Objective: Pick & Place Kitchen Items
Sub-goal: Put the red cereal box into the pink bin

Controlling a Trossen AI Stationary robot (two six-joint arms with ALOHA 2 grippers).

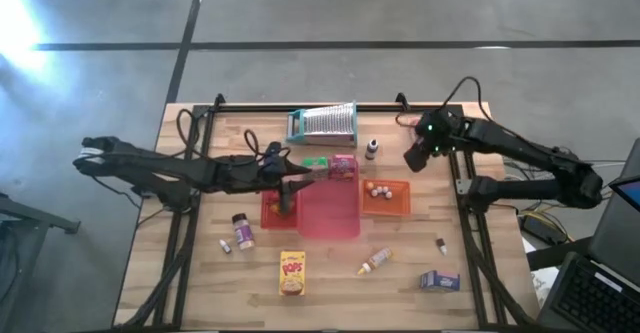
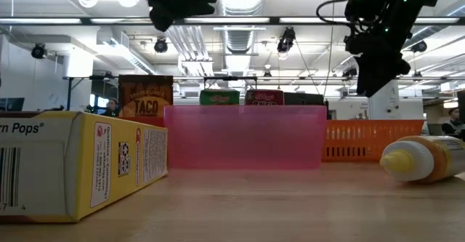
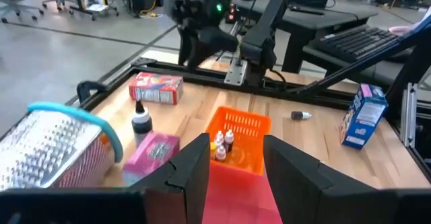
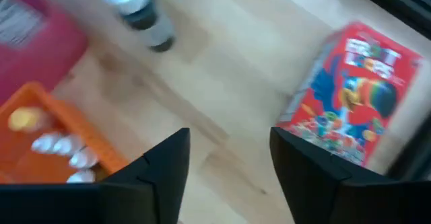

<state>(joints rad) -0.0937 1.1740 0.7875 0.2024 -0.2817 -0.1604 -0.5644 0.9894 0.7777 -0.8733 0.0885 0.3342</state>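
Nearest the lower edge of the high view lie the loose groceries: a yellow cereal box (image 1: 292, 273) at lower centre, a small squeeze bottle (image 1: 375, 262) to its right, a blue box (image 1: 439, 281) at lower right, and a spice jar (image 1: 242, 231) left of centre, all spread apart on the tabletop (image 1: 200, 273). Any of these could tip or slide if an arm sweeps low across them. At mid-frame the left pincer (image 1: 287, 185) hangs over the left edge of the pink tray (image 1: 330, 213), fingers partly open and empty; a descent here could clip the tray wall and shove it into the orange basket (image 1: 398, 205), which already holds tiny bottles (image 1: 378, 189). Inside the tray, at its back end, a green box (image 1: 315, 162) and a pink box (image 1: 343, 167) stand close together, so gripping one may knock the other over. Toward the upper right, the right pincer (image 1: 415, 158) hovers open and empty above a red box (image 4: 350, 109) and near a dark-capped bottle (image 1: 371, 150); its wrist picture is smeared, so its height is probably uncertain, and a misjudged drop could topple the bottle.
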